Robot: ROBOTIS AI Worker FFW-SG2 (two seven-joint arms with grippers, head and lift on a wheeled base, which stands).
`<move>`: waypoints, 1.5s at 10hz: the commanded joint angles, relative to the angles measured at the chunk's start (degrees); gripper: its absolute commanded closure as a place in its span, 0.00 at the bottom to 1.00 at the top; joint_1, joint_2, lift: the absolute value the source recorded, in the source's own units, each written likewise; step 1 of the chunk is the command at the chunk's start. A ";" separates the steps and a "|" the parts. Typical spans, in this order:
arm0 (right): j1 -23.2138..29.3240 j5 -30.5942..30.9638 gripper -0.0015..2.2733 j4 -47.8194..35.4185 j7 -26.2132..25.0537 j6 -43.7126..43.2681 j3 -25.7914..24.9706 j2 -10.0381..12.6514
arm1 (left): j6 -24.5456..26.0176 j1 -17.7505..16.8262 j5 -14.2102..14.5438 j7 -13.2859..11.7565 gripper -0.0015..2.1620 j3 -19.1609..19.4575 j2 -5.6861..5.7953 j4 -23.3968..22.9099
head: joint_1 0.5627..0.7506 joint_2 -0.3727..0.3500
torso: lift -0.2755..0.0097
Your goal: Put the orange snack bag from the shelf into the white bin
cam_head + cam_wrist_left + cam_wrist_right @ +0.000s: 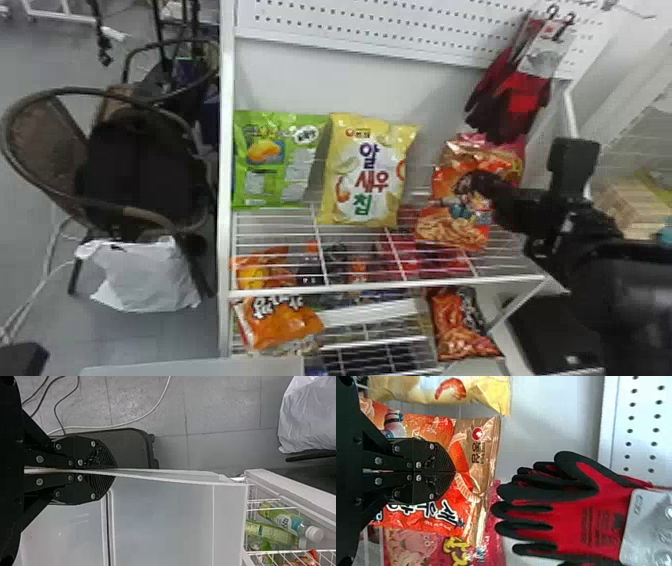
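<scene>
Your right gripper has its fingers together against the front of the orange snack bag, covering part of its print; you can't tell whether they pinch any foil. That bag is on the upper wire shelf, its top leaning back. Beside it in the right wrist view is a pink bag, partly hidden.

Your left gripper is closed on the wall of the white bin, which lies at eight o'clock from your right gripper in the head view, mostly cut off by the bottom edge.

From the right gripper, two more bags stand at nine o'clock: a yellow bag nearer, then a green bag, its side tucked behind the yellow one. At one o'clock hang red and black gloves, overlapping too much to count.

Below, seen through wires, packets blur together. You can make out one red-orange bag at six o'clock and one orange-and-white packet at eight. In the left wrist view, you can count at least two green bottles, partly behind wires.
</scene>
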 commanded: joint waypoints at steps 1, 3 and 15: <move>3.21 -1.59 0.99 -5.77 2.09 3.51 -3.41 1.85 | 0.07 -0.47 0.08 0.08 0.99 -0.19 -0.15 0.11 | 0.70 0.11 | 0.97; 6.81 -5.98 0.99 -11.58 7.80 9.49 -8.07 4.75 | 0.07 -1.18 0.08 0.17 0.99 -0.27 -0.15 0.90 | 0.70 0.11 | 0.97; 15.51 -27.87 0.99 -18.34 27.40 39.55 -8.15 12.57 | 0.07 -4.69 0.61 1.31 0.99 -0.01 -0.15 4.59 | 0.70 0.57 | 0.97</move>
